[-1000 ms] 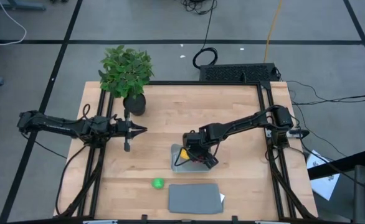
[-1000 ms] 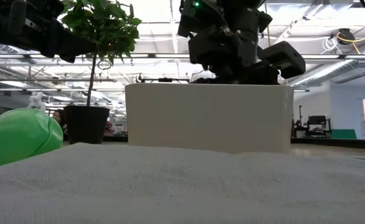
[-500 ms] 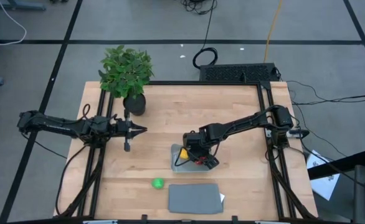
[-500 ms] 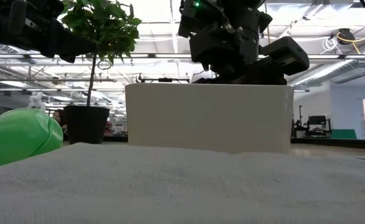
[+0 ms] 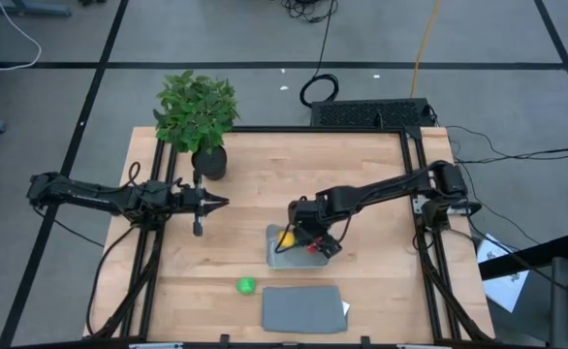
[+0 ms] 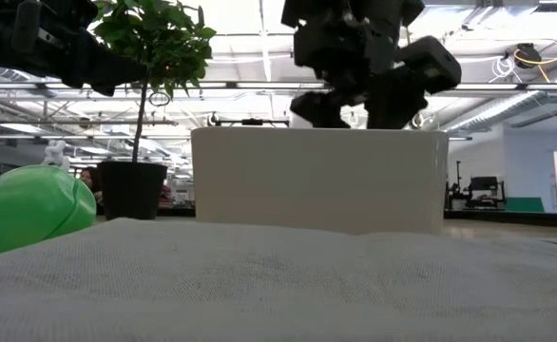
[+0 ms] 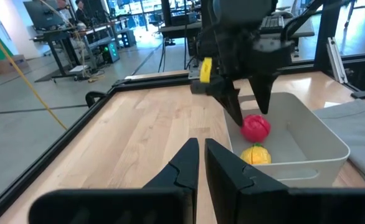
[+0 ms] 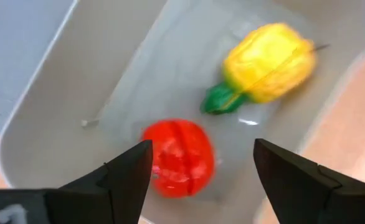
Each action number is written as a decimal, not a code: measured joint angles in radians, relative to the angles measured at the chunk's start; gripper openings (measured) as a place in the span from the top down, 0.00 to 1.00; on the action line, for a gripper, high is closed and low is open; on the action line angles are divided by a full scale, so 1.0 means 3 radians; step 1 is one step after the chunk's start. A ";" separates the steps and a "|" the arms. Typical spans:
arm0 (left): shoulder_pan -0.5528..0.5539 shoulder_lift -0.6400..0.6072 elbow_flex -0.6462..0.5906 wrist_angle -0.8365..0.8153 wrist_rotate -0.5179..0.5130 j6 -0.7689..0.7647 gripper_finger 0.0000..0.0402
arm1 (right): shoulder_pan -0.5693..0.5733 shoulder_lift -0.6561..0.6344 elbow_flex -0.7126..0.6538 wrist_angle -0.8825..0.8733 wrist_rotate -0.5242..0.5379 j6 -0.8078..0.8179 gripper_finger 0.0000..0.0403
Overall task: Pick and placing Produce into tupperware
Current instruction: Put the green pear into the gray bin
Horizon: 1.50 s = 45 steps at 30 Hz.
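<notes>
The red piece (image 8: 177,157) and yellow piece (image 8: 266,62) lie in the tupperware (image 5: 282,256), so my right pincer (image 8: 201,168) hangs just above, fingers apart and empty. I judge the green piece (image 5: 245,285) on the bench (image 5: 265,184), near the lid (image 5: 301,308), is next; left pincer (image 7: 198,163) waits together beside the plant (image 5: 197,111)

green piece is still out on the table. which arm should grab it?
Probably the right. The right gripper hangs open over the tupperware, where the red piece and yellow piece already lie, and the green piece sits just beyond that tray. The left gripper is shut, farther off near the plant.
</notes>
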 joint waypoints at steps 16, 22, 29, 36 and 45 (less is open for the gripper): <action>0.0001 0.0000 0.0000 -0.0051 0.0000 0.0002 0.92 | -0.0031 -0.0167 0.0003 0.0332 0.0020 0.0138 0.88; 0.0001 -0.0001 0.0000 -0.0076 0.0000 0.0001 0.92 | -0.0076 -0.0221 0.0003 0.0313 0.0019 0.0136 0.99; 0.0000 0.0000 0.0000 -0.0086 0.0000 -0.0006 0.92 | -0.0231 -0.0623 0.0003 0.0463 0.0292 0.0245 1.00; 0.0001 0.0000 0.0000 -0.0104 0.0000 -0.0057 0.92 | -0.0435 -0.1294 0.0003 0.0791 0.0268 0.0607 1.00; 0.0001 0.0000 0.0000 -0.0106 0.0000 -0.0062 0.92 | -0.0619 -0.2198 -0.0008 0.0712 0.0263 0.0817 1.00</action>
